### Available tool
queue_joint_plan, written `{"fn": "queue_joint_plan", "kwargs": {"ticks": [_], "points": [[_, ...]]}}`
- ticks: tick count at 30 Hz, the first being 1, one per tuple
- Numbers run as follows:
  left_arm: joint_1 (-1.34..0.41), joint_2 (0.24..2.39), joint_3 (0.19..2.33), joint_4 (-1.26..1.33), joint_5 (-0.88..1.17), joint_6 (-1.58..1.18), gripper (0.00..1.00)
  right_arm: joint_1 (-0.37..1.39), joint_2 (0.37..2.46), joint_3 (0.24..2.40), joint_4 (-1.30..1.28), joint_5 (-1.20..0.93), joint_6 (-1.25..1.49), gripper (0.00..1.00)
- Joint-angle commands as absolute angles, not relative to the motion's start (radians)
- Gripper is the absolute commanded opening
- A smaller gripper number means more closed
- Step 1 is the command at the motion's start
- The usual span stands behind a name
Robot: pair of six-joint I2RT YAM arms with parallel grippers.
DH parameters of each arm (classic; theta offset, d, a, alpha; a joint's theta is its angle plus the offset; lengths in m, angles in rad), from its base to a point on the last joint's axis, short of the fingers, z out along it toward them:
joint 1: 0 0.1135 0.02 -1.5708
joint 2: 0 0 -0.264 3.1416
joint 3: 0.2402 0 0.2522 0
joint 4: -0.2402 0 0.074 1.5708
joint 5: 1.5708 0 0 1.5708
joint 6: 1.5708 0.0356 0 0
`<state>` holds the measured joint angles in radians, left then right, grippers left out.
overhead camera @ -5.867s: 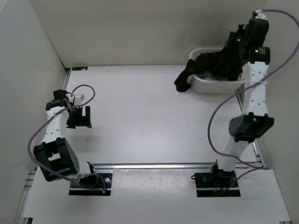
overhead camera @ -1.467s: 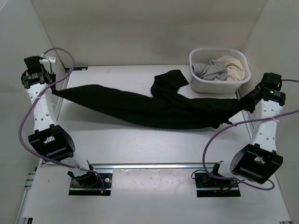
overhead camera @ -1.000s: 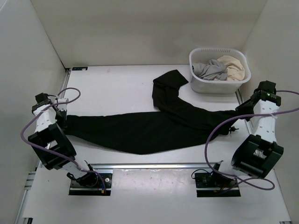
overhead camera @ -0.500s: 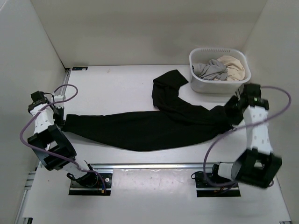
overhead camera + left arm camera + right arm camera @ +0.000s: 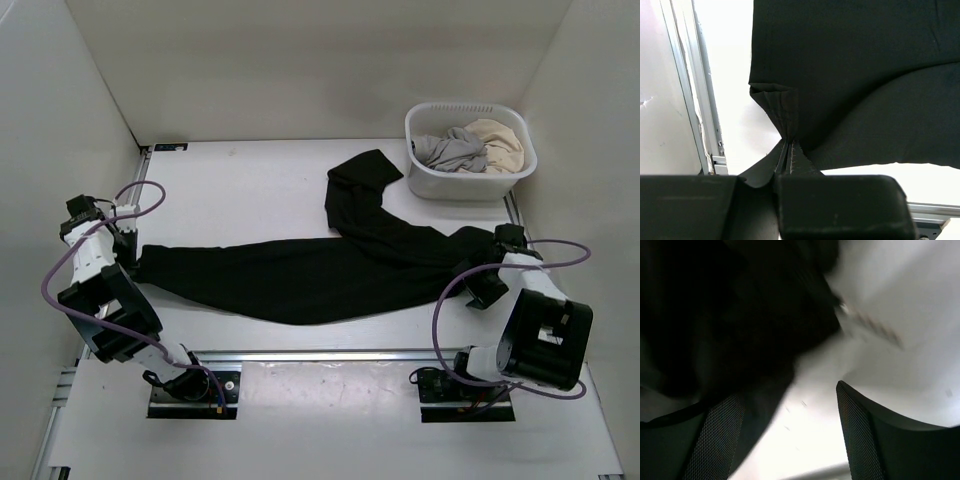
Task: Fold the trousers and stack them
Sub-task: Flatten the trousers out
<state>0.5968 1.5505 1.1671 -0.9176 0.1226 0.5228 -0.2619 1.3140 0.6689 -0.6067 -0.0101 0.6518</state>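
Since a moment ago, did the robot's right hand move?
Yes. The right gripper has pulled away from the white basket, toward the near edge of the table, beside the end of the trousers. Its fingers now stand open.

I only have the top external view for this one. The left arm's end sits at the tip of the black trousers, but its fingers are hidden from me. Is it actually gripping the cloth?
Observer: Yes. In the left wrist view the left gripper is shut on the trousers, and the cloth is gathered into pleats where it is pinched.
Operator: And the right one, at the other end?
Observer: The right wrist view, though blurred, shows the right gripper open. There is bare table between its fingers, and the black cloth lies beyond the fingertips.
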Motion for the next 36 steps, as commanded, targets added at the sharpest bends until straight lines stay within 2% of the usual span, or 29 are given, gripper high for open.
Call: {"fn": "queue_joint_plan", "kwargs": {"ticks": [1, 6, 8, 9, 10, 12, 13, 14, 19, 21, 26, 29, 30, 33, 36], "points": [[0.597, 1.537, 1.172, -0.923, 0.130, 0.528, 0.14, -0.262, 1.365, 0.729, -0.491, -0.006, 0.650, 0.76], [0.597, 1.537, 1.172, -0.923, 0.130, 0.518, 0.14, -0.262, 1.489, 0.744, -0.473, 0.035, 0.669, 0.75], [0.597, 1.537, 1.172, -0.923, 0.130, 0.518, 0.14, -0.262, 1.563, 0.787, -0.463, 0.035, 0.679, 0.62], [0.597, 1.537, 1.172, -0.923, 0.130, 0.518, 0.14, -0.262, 1.584, 0.807, -0.463, 0.046, 0.680, 0.51], [0.606, 1.528, 1.181, -0.923, 0.120, 0.518, 0.14, -0.262, 1.603, 0.827, -0.497, 0.069, 0.689, 0.32], [0.606, 1.528, 1.192, -0.923, 0.072, 0.518, 0.14, -0.262, 1.640, 0.888, -0.509, 0.136, 0.675, 0.14], [0.617, 1.528, 1.204, -0.923, 0.049, 0.509, 0.14, -0.262, 1.640, 0.909, -0.528, 0.152, 0.663, 0.00], [0.627, 1.538, 1.204, -0.923, 0.031, 0.509, 0.14, -0.262, 1.640, 0.937, -0.570, 0.170, 0.647, 0.00], [0.637, 1.529, 1.265, -0.954, 0.008, 0.520, 0.14, -0.213, 1.553, 1.204, -0.904, 0.380, 0.588, 0.00], [0.637, 1.529, 1.279, -0.954, 0.020, 0.520, 0.14, -0.202, 1.502, 1.230, -1.048, 0.416, 0.575, 0.00], [0.637, 1.548, 1.313, -0.986, 0.064, 0.499, 0.14, -0.193, 1.399, 1.206, -1.176, 0.359, 0.491, 0.02], [0.627, 1.557, 1.324, -0.986, 0.090, 0.489, 0.14, -0.193, 1.483, 1.154, -1.122, 0.270, 0.411, 0.22], [0.615, 1.557, 1.324, -0.997, 0.091, 0.489, 0.14, -0.193, 1.521, 1.166, -1.079, 0.229, 0.394, 0.34], [0.595, 1.566, 1.324, -1.006, 0.100, 0.489, 0.14, -0.193, 1.626, 1.207, -0.988, 0.120, 0.348, 0.62], [0.595, 1.566, 1.335, -1.019, 0.100, 0.489, 0.14, -0.193, 1.602, 1.189, -0.954, 0.030, 0.348, 0.74]]}}
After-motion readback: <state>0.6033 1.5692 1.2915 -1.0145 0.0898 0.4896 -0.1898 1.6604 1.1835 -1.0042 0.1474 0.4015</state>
